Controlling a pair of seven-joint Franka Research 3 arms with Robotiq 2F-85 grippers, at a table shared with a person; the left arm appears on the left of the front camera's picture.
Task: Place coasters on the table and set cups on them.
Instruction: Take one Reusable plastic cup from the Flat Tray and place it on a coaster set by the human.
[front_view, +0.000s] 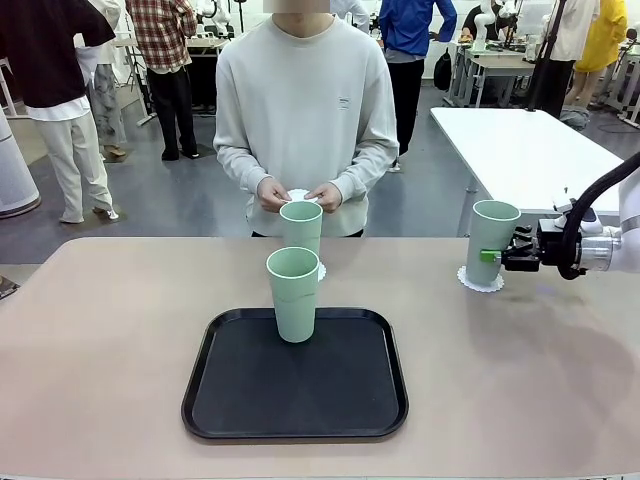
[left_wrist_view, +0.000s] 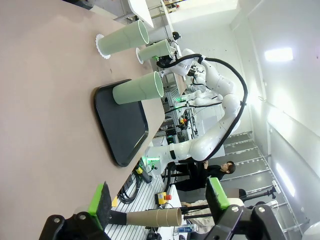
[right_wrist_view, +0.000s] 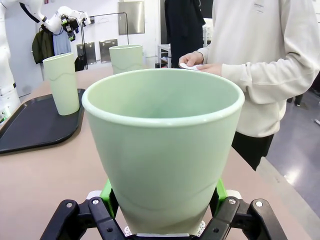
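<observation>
Right gripper (right_wrist_view: 164, 200) pinching a cup (right_wrist_view: 162, 145) over its coaster (front_view: 468, 281) (left gripper (left_wrist_view: 158, 196) spread, empty): check the base sits centred and flat, then release slowly.

Gripper (right_wrist_view: 163, 199) clamped on cup (right_wrist_view: 162, 145), upright on bench (right_wrist_view: 50, 175). Second cup (right_wrist_view: 62, 82) on tray (right_wrist_view: 35, 125), third cup (right_wrist_view: 126, 57) beyond. Person's hand (right_wrist_view: 193, 58) holds coaster (right_wrist_view: 187, 66).

the right hand (front_view: 490, 256) is reaching in level from the side, its wrist held horizontal, and is pressing both green pads against the lower part of a cup (front_view: 493, 225). the left hand (left_wrist_view: 159, 202) is hovering rolled on its side, fingers spread wide, gripping nothing.
</observation>
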